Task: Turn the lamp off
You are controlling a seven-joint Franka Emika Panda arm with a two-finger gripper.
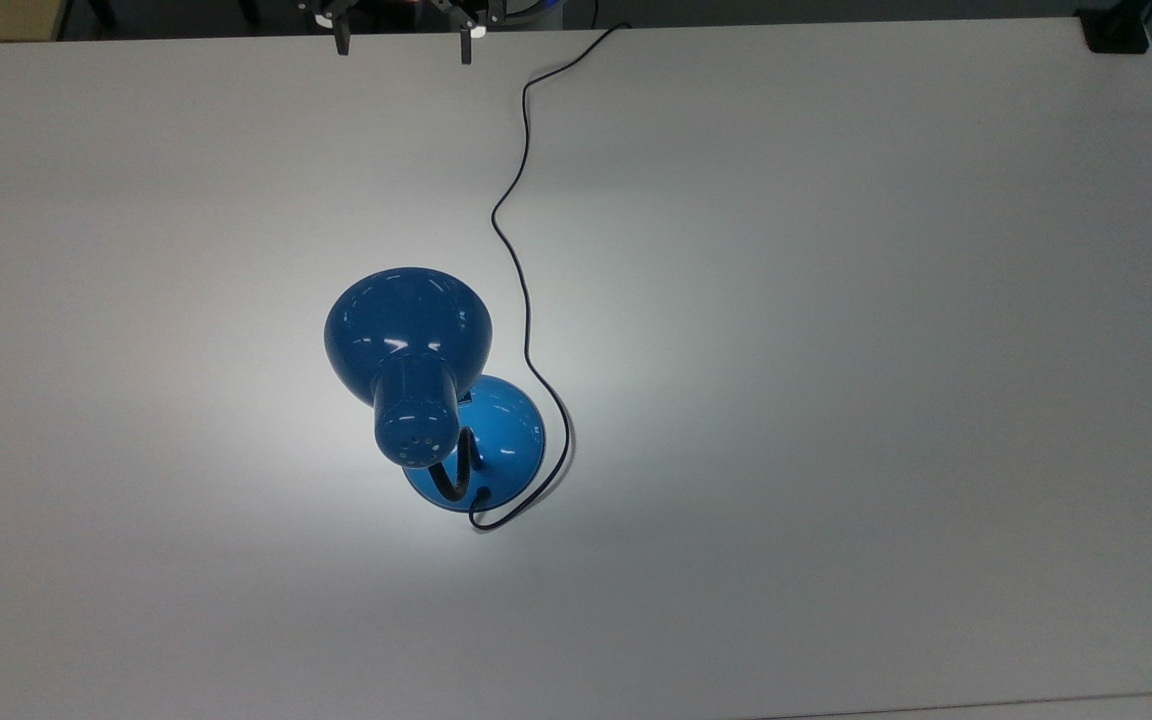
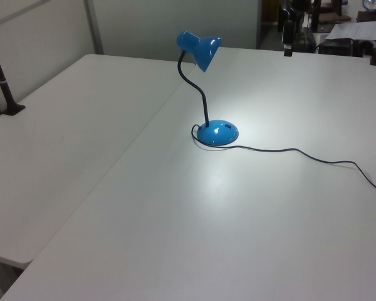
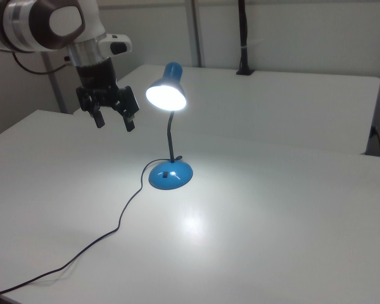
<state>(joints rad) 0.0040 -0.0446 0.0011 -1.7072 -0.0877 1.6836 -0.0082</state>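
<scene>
The lamp was found lit, standing upright near the middle of the white table, a bright pool of light thrown onto the surface beside its round base. The gripper was seen hanging in the air, well apart from the lamp and level with the shade; in the right view it was placed to the shade's left, and its fingers were spread wide with nothing between them. From the base the thin cord was trailed off across the table.

The lamp was judged to be light and top-heavy on its bendable gooseneck, with a glossy, slippery shell, so it could be tipped or slid by a sideways push. No grasp was thought to be needed. A small dark switch was made out on top of the base, and a downward press there was judged the safest contact.
</scene>
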